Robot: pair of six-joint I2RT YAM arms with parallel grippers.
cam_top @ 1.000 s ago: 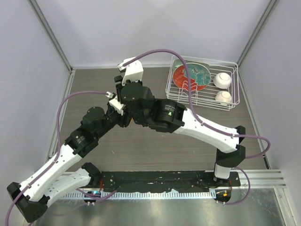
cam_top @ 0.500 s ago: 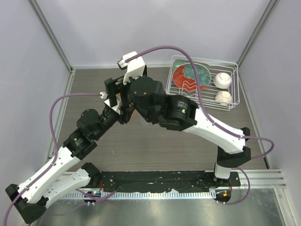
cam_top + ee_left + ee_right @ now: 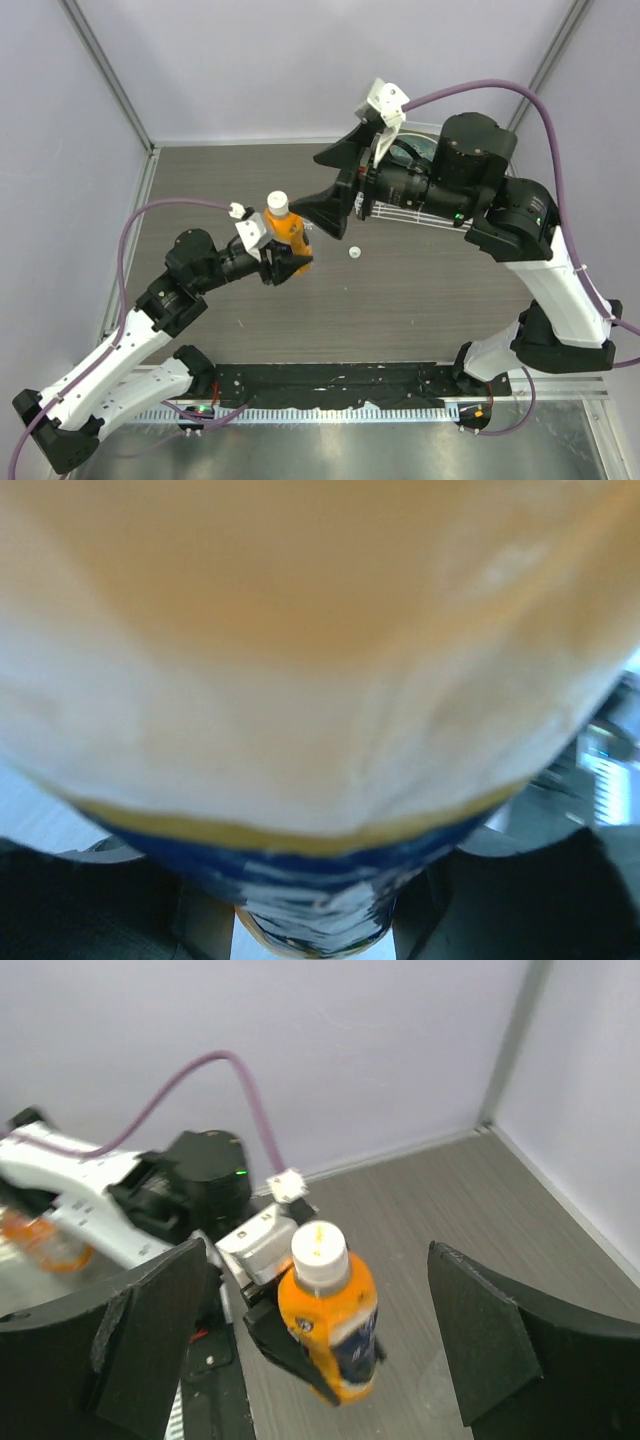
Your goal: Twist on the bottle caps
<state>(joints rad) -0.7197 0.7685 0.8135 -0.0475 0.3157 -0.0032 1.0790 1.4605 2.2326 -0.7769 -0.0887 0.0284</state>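
In the top view my left gripper [image 3: 283, 258] is shut on the lower body of the orange bottle [image 3: 289, 231] and holds it tilted above the table. A cream cap [image 3: 277, 203] sits on the bottle's neck. My right gripper [image 3: 328, 184] is open, just right of the bottle and apart from it. A tiny white cap [image 3: 354, 252] lies on the table to the right of the bottle. In the right wrist view the capped bottle [image 3: 336, 1330] stands between and beyond my wide-apart fingers [image 3: 150, 1345]. The bottle's blurred body fills most of the left wrist view.
A white wire rack [image 3: 374, 209] stands at the back right, mostly hidden behind my right arm. Grey walls close the table on three sides. The purple cables arc above both arms.
My right gripper has opened, let go of the cap and drawn back up and to the right. The capped bottle now shows in the left gripper.
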